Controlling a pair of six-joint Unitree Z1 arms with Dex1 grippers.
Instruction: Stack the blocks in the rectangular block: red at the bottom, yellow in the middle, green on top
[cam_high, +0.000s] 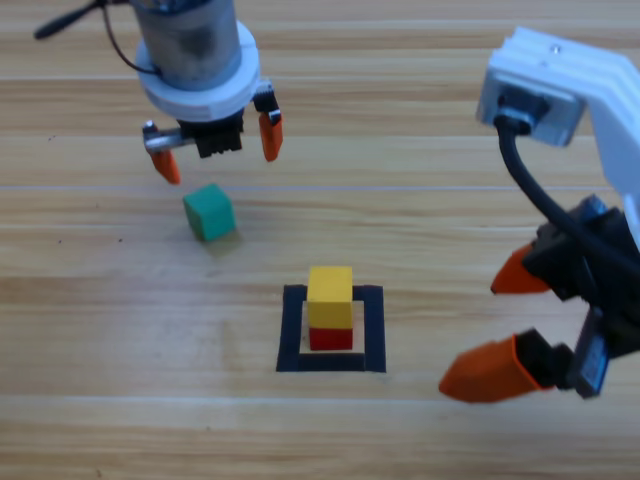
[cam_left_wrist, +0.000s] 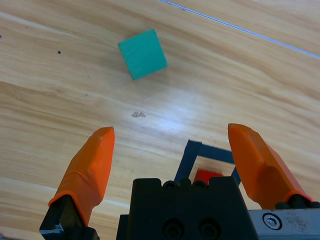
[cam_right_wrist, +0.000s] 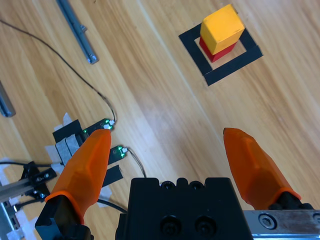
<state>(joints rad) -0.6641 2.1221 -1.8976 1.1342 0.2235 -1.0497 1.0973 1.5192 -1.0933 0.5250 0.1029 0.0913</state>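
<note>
Clearly your left claw (cam_high: 218, 145) hung wide and empty near the green (cam_high: 209, 211), which sat skewed on the counter (cam_high: 100, 330); a square pinch could have spun it. Yellow (cam_high: 330, 283) capped red (cam_high: 331, 338) inside the rectangular block (cam_high: 289, 330), easily toppled. Your right claw (cam_high: 495, 325) waited wide; its arm was cut off.

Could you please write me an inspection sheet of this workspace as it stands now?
Surface: wooden table, bare wood.
Job's things: yellow cube on red cube inside the black tape square; teal-green cube lies apart on the table.
Clutter: nothing seen.
Grippers: left gripper open above the teal-green cube; right gripper open, beside the square.
Cables: black cable on right arm; thin wire.
Surroundings: taped circuit boards, metal rails.
</note>
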